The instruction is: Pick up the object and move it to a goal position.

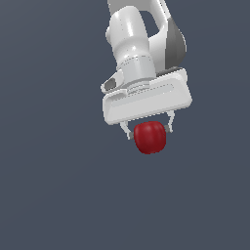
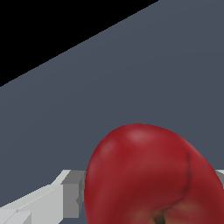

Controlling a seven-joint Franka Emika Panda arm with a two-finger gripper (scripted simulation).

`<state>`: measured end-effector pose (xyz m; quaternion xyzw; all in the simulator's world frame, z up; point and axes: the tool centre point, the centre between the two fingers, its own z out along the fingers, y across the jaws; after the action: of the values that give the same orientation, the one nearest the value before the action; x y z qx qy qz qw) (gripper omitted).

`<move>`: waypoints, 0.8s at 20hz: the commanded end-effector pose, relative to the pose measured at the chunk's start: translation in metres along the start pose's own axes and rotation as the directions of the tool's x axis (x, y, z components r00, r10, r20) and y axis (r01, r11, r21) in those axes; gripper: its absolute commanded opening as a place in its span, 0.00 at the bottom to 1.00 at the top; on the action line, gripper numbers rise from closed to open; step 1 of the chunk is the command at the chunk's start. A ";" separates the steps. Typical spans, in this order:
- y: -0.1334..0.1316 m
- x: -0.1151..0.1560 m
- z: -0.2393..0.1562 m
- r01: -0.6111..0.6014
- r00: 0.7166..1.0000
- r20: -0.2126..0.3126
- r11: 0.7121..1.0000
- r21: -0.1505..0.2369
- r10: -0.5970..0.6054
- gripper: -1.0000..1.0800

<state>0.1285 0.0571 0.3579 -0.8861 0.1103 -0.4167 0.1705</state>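
The object is a glossy dark red, apple-like ball (image 1: 150, 137). It sits between the two fingers of my white gripper (image 1: 149, 133), which is shut on it and holds it up above the dark grey floor. In the wrist view the ball (image 2: 148, 175) fills much of the picture, with a tan-orange spot at its near end, and one grey finger (image 2: 70, 197) presses against its side. The other finger is mostly hidden by the ball.
A plain dark grey floor (image 1: 49, 185) lies all around. In the wrist view the floor (image 2: 131, 78) ends at a straight edge, with black beyond it.
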 end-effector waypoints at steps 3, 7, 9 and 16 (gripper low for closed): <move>-0.011 0.019 -0.014 0.014 0.999 -0.051 0.999 0.035 -0.013 0.00; -0.020 0.032 -0.026 0.026 0.996 -0.089 0.998 0.063 -0.021 0.00; -0.023 0.038 -0.032 0.032 0.994 -0.108 0.997 0.077 -0.024 0.00; -0.037 0.059 -0.054 0.056 0.984 -0.173 0.991 0.124 -0.034 0.00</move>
<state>0.1266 0.0594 0.4367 -0.8419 0.0807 -0.4927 0.2046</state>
